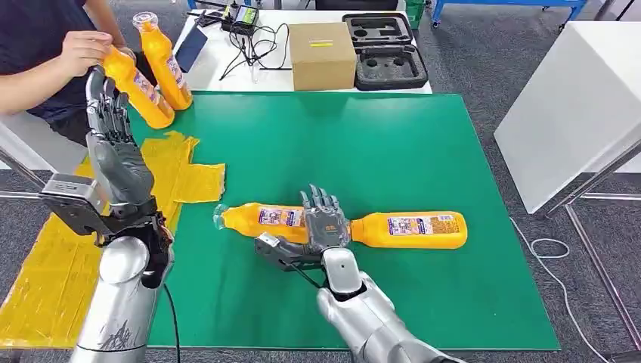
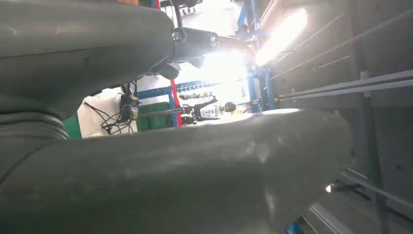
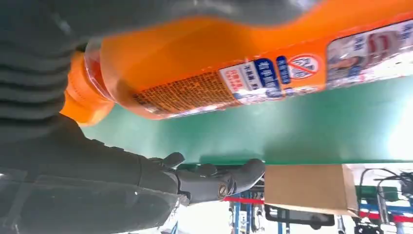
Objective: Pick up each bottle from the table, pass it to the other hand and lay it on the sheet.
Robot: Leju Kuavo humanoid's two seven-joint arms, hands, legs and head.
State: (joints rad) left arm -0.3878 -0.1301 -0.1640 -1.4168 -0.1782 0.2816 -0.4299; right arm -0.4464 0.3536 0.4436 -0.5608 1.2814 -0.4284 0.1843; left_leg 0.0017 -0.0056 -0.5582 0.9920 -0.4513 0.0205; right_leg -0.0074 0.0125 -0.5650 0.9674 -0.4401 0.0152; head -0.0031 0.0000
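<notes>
Two orange bottles lie end to end on the green mat (image 1: 453, 151): one (image 1: 261, 217) with its cap to the left, the other (image 1: 416, 229) to its right. My right hand (image 1: 325, 224) lies over the spot where they meet, fingers stretched forward and thumb out to the side. In the right wrist view an orange bottle (image 3: 234, 68) sits close against the palm, with the fingers (image 3: 219, 181) straight and not wrapped around it. My left hand (image 1: 113, 144) is raised at the left with its fingers up and apart, holding nothing. The yellow sheet (image 1: 193, 181) lies on the left.
At the back left a person's hand (image 1: 79, 49) holds a tilted orange bottle (image 1: 137, 89), with another bottle (image 1: 166, 64) beside it. Behind the mat are a cardboard box (image 1: 323, 54), a black foam case (image 1: 385, 49) and cables. A white table (image 1: 574, 98) stands at the right.
</notes>
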